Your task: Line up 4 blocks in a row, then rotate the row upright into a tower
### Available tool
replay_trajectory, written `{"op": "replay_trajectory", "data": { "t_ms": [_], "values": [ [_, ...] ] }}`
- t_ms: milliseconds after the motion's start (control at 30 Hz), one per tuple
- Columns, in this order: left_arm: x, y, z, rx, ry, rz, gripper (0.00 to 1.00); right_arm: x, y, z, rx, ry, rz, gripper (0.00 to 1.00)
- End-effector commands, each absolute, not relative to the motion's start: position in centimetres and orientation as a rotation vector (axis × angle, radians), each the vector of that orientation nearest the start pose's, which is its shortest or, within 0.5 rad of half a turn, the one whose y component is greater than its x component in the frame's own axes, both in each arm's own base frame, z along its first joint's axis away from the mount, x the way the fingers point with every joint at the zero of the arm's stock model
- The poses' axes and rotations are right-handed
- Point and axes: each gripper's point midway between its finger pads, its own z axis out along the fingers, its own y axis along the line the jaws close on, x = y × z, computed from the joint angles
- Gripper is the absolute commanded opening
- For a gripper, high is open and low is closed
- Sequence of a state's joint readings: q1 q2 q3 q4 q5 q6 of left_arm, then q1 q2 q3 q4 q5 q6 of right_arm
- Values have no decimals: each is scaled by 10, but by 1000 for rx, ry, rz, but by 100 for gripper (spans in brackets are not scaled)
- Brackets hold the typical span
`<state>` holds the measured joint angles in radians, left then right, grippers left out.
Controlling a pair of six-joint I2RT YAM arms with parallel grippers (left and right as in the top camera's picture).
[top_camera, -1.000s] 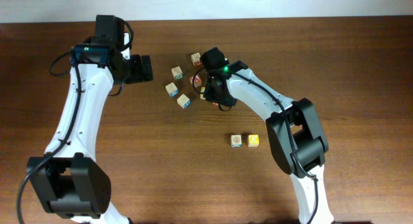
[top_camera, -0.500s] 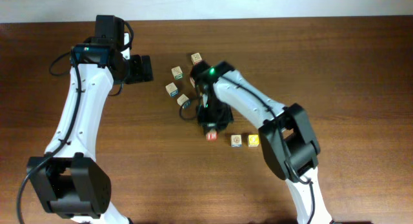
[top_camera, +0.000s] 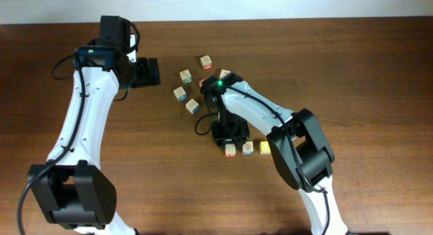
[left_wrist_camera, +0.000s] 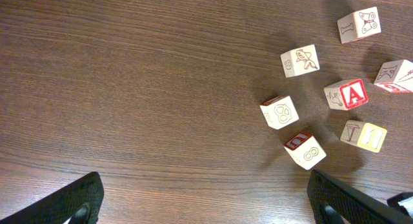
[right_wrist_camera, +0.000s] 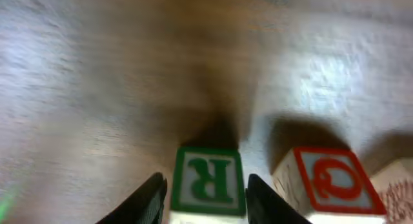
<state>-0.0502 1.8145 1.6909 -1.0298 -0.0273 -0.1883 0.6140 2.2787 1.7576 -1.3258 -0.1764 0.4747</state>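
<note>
Your right gripper [right_wrist_camera: 206,187] narrowly straddles the green R block [right_wrist_camera: 208,177], down on the worktop [top_camera: 379,72] at five o'clock. Pinching or freed, I can't tell. Two blocks [top_camera: 247,147] sit beside it, so probably one to go. Left gripper [left_wrist_camera: 210,201] hangs wide.

**Off-task items: table & pale strip**

Dark brown wood table [top_camera: 379,72] fills nearly the whole overhead view, grain running 9 to 3 o'clock. Pale strip [top_camera: 284,5] along the 12 o'clock edge. Right wrist view: tabletop blurred, w/ light glare at 9 & 2 o'clock.
</note>
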Motion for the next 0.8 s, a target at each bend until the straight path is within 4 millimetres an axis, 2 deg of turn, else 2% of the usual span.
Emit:
{"op": "replay_trajectory", "data": {
  "t_ms": [0,133,233,300,367,400,467,500,533,567,600,633,700,767],
  "values": [
    [436,-17,177,-207,2707,-27,99,292,236,22,-205,3439,-8,47],
    [436,-17,177,-207,2707,-27,99,307,243,52,-247,3375,35,51],
    [436,-17,177,-207,2707,-27,99,327,249,107,-290,3228,114,51],
    [436,-17,177,-207,2707,-27,99,338,246,160,-305,3105,206,51],
    [436,-17,177,-207,2707,-27,99,338,228,206,-289,3005,256,50],
    [436,-17,177,-207,2707,-27,99,333,213,230,-284,2959,267,50],
    [436,-17,177,-207,2707,-27,99,321,185,262,-243,2909,278,50],
    [436,-22,177,-199,2711,-70,99,313,171,277,-209,2890,282,49],
    [435,-38,178,-171,2720,-194,99,304,157,290,-186,2874,279,49],
    [434,-47,178,-157,2721,-262,99,296,144,297,-157,2869,253,49],
    [434,-46,178,-157,2721,-260,99,288,137,301,-146,2856,250,49],
    [434,-46,178,-157,2721,-261,99,283,133,298,-142,2862,232,49],
    [434,-47,179,-155,2718,-266,99,273,125,280,-117,2905,181,49],
    [435,-47,179,-154,2716,-266,99,267,122,245,-94,2947,163,49]
  ]
}}
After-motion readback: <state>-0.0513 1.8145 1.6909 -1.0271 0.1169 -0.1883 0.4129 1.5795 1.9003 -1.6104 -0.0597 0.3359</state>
